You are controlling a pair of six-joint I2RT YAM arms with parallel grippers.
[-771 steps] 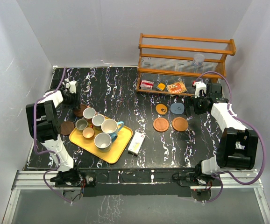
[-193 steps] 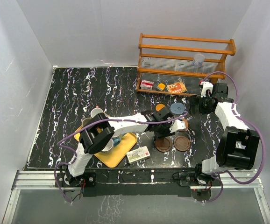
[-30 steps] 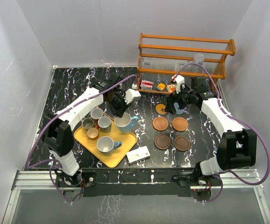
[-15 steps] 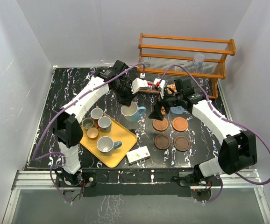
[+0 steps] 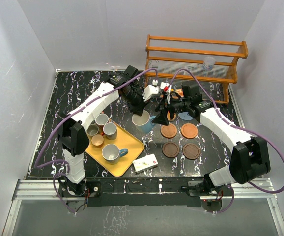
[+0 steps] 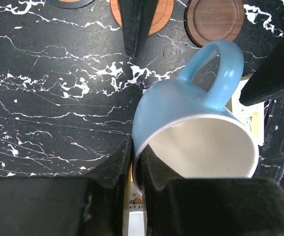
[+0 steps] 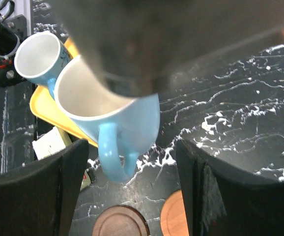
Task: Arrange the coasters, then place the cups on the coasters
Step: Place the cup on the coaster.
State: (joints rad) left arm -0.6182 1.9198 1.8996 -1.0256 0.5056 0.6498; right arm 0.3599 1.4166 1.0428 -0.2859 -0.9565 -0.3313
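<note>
Right fingers have reached blue cup (in left fingers).

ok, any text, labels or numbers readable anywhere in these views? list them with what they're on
No text here is legible.
white box beside the yellow tray: print on its top face, too small to read.
light blue mug on the tray: a few dark marks on its side in the right wrist view, too blurred to tell whether they are lettering.
</note>
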